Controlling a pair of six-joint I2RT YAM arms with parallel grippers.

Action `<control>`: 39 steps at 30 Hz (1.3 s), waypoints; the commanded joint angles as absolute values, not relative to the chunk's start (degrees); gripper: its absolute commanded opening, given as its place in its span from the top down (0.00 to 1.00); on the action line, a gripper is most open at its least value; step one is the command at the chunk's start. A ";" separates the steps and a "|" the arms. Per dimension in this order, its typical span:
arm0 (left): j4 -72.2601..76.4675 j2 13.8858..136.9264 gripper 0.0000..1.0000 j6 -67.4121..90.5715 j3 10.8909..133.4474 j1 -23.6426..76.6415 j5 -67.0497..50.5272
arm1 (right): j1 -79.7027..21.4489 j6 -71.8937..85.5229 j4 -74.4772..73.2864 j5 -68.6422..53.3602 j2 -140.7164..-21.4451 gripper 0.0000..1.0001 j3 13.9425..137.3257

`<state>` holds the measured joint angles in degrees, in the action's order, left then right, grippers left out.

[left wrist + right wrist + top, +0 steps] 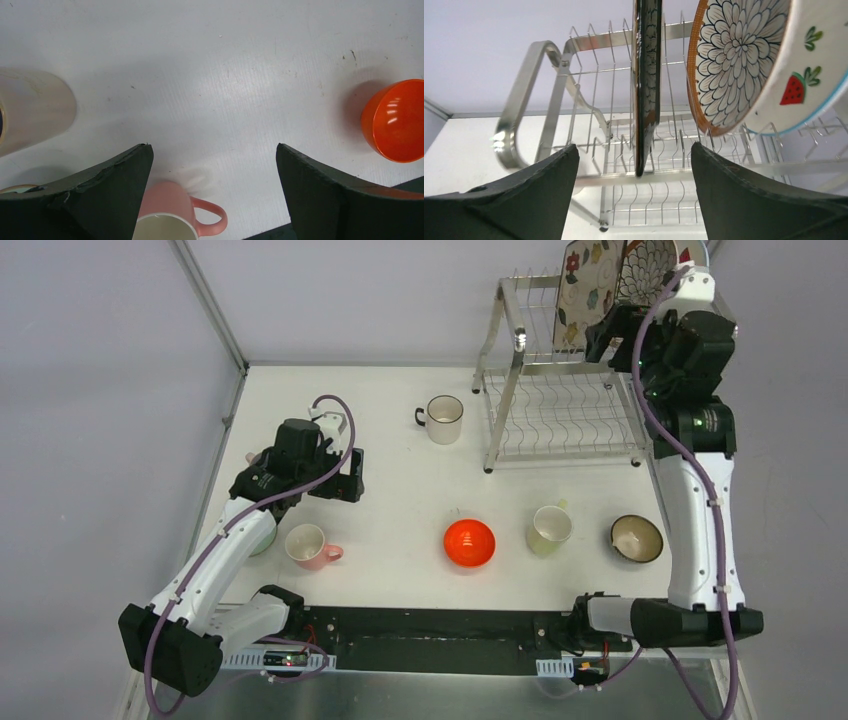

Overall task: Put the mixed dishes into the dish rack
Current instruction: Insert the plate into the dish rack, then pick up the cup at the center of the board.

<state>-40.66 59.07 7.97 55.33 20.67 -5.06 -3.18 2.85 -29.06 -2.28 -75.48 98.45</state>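
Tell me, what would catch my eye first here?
The bright red-orange bowl glows on the white table, near its front edge. At the far right stands a tall silver dish rack, patterned plates upright in its top shelf, with the right gripper open close by them.

White table: matte surface, lightly scuffed, small dark specks noted in the left wrist view. Pale grey wall panels behind and at both sides. Silver metal strut at far left corner. Black strip along near edge.
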 commanded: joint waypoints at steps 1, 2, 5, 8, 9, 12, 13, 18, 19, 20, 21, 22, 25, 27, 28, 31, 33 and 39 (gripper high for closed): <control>-38.34 56.70 0.01 7.29 54.98 21.09 -5.09 | -2.98 9.52 -37.70 -4.49 -69.76 0.11 101.59; -38.40 56.43 0.01 7.29 54.94 21.09 -4.83 | -2.98 10.41 -39.15 -5.59 -68.95 0.06 100.96; -38.37 55.87 0.01 7.45 54.84 21.10 -4.28 | -3.02 13.30 -41.83 -8.29 -65.49 0.00 98.27; -38.45 55.72 0.01 7.64 54.84 21.09 -3.88 | -3.25 14.91 -42.42 -10.88 -61.80 0.00 93.78; -38.60 55.67 0.01 7.71 54.93 21.09 -3.55 | -3.50 15.46 -43.08 -10.86 -60.77 0.00 92.00; -39.40 55.02 0.01 9.12 54.58 21.09 1.78 | -4.22 17.19 -45.60 -11.58 -57.77 0.00 88.23; -39.53 54.73 0.01 9.74 54.32 21.09 3.46 | -4.39 17.56 -46.05 -11.43 -56.68 0.00 86.83; -39.45 54.76 0.01 9.38 54.11 21.09 3.11 | -5.09 17.59 -51.51 -8.16 -53.24 0.00 80.22; -39.38 55.06 0.01 9.21 54.14 21.09 2.50 | -5.18 18.04 -52.87 -7.15 -53.37 0.00 79.32; -39.27 55.45 0.02 9.02 54.22 21.09 2.02 | -5.37 18.82 -54.06 -6.75 -53.47 0.00 78.17; -39.22 55.79 0.03 8.71 54.25 21.09 1.53 | -5.58 19.80 -54.64 -6.93 -53.45 0.00 76.97; -39.12 56.21 0.03 8.46 54.31 21.14 1.11 | -5.87 20.70 -54.85 -7.21 -53.37 0.00 75.32; -39.01 57.25 0.05 8.49 54.67 21.09 1.41 | -8.91 22.64 -54.78 -5.37 -54.25 0.00 69.75; -38.91 57.47 0.06 8.51 54.67 21.14 1.65 | -10.79 23.00 -55.86 -2.90 -55.73 0.00 68.19; -38.97 57.59 0.06 8.51 54.66 21.11 1.67 | -11.80 23.43 -56.26 -1.99 -56.57 0.00 67.28; -38.89 57.66 0.08 8.31 54.50 21.10 1.34 | -15.26 25.60 -56.17 -0.91 -58.77 0.01 64.80; -38.87 57.78 0.09 8.35 54.55 21.09 1.08 | -17.33 27.21 -56.02 -0.87 -60.43 0.05 63.29; -38.84 57.83 0.09 8.58 54.49 21.09 1.78 | -19.94 31.13 -57.19 1.71 -64.55 0.25 60.34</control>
